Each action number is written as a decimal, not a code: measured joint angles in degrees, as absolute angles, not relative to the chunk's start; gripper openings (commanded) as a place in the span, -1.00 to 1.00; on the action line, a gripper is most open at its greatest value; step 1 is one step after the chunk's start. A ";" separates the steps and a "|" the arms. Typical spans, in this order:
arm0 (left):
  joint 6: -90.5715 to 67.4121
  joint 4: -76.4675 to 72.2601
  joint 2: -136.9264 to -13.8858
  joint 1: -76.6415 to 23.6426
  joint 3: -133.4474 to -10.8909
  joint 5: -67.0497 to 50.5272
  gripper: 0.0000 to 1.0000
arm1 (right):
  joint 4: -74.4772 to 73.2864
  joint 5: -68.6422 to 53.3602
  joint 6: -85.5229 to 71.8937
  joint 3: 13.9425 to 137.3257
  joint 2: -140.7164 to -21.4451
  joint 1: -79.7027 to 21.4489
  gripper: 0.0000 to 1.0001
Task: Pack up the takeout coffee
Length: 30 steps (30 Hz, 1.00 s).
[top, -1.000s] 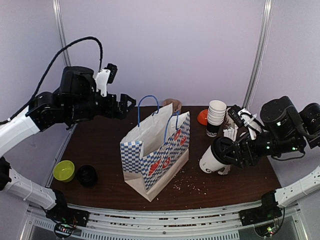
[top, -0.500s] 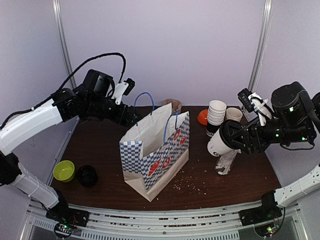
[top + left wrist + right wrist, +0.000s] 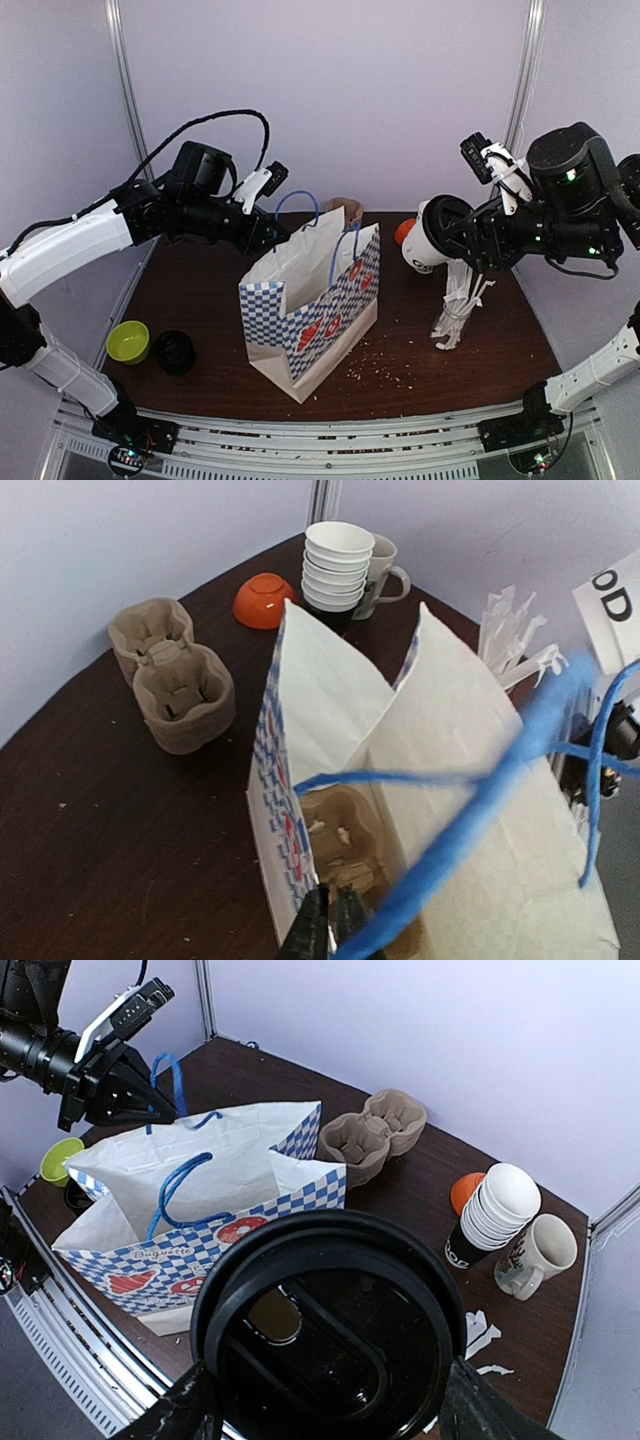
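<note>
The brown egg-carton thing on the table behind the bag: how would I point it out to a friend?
Find the blue-checked paper bag mid-table. Between it and the back wall sits the pulp carrier tray. Unlike the orange bowl and white cup stack nearby, it is brown, lumpy, with two empty holes.

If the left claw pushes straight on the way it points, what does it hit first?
Left claw points into the paper bag; likely the pulp tray lying inside, though depth is unclear.
</note>
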<state>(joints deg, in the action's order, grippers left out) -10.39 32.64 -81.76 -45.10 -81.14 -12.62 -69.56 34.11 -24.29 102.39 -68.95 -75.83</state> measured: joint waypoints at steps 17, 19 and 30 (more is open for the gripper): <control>-4.08 32.80 -79.99 -48.97 -87.09 -0.36 -1.00 | -59.61 34.11 -13.91 111.37 -75.81 -67.79 0.21; -1.91 33.19 -79.07 -49.50 -89.08 2.52 -1.00 | -58.57 33.78 -13.21 111.39 -76.23 -67.35 0.21; 3.70 27.57 -74.56 -59.68 -76.36 11.55 -1.00 | -51.05 30.11 -13.30 100.31 -72.69 -66.81 0.19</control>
<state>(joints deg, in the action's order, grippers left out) 3.70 27.57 -74.56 -59.68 -76.36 11.55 -51.05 30.11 -13.30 100.31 -72.69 -66.81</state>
